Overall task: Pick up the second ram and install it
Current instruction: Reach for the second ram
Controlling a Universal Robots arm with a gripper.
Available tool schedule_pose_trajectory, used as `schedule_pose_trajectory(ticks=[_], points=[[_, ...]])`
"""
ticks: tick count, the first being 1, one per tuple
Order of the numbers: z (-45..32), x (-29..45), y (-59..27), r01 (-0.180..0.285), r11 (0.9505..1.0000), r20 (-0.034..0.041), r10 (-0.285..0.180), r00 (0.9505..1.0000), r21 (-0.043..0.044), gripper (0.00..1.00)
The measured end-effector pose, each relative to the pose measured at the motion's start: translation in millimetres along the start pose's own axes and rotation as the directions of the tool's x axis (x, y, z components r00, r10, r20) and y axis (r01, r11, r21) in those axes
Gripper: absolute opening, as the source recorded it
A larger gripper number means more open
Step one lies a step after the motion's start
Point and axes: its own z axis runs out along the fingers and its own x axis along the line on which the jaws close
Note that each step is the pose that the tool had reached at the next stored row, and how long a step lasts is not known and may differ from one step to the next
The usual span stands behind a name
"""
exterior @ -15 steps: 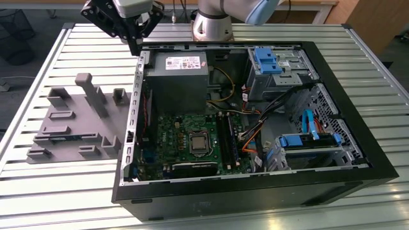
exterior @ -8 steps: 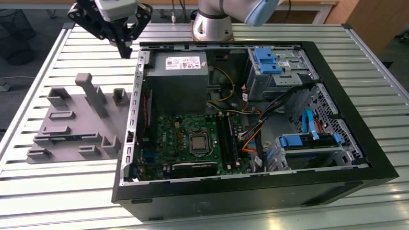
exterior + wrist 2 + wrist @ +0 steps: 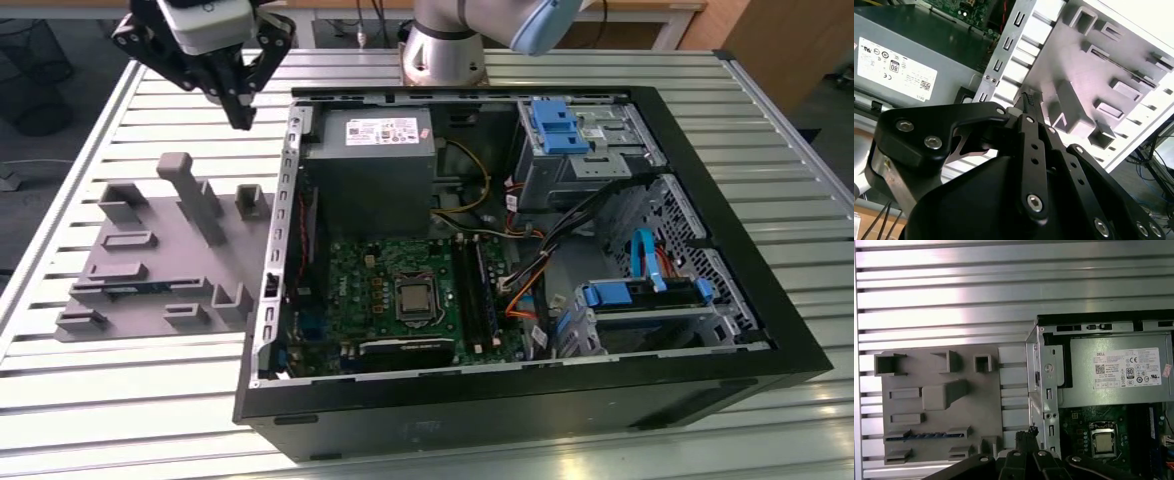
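The second ram (image 3: 134, 289) lies on edge as a thin blue-green strip in a slot of the grey fixture plate (image 3: 147, 215), at the exterior view's left. The first wrist view shows this ram (image 3: 924, 435) held between two low holders on the plate (image 3: 979, 405). My black gripper (image 3: 243, 118) hangs above the slatted table behind the plate, just off the computer case's rear corner and well apart from the ram. Its fingertips meet in both wrist views (image 3: 1029, 97) (image 3: 1029, 431), shut on nothing. The dark memory slots (image 3: 477, 290) run beside the processor socket (image 3: 416, 298).
The open computer case (image 3: 534, 400) takes up the middle and right of the aluminium slat table (image 3: 134, 400). Inside are a grey power supply (image 3: 374, 160), a green motherboard (image 3: 360, 270), loose cables and blue drive caddies (image 3: 554, 125). Upright grey posts (image 3: 194, 195) rise from the fixture plate.
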Motion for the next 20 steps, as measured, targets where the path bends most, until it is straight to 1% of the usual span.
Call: schedule_pose_trajectory(ticks=[3, 11, 20], points=[[-0.1, 3.0, -1.7, 0.001, 1.0, -0.0001, -0.001, 1.0, -0.0001, 0.11], [-0.1, 3.6, -1.8, 0.001, 1.0, 0.0, -0.001, 1.0, -0.0001, 0.11], [-0.2, 9.8, -4.5, 0.001, 1.0, 0.0, -0.001, 1.0, 0.0, 0.11]])
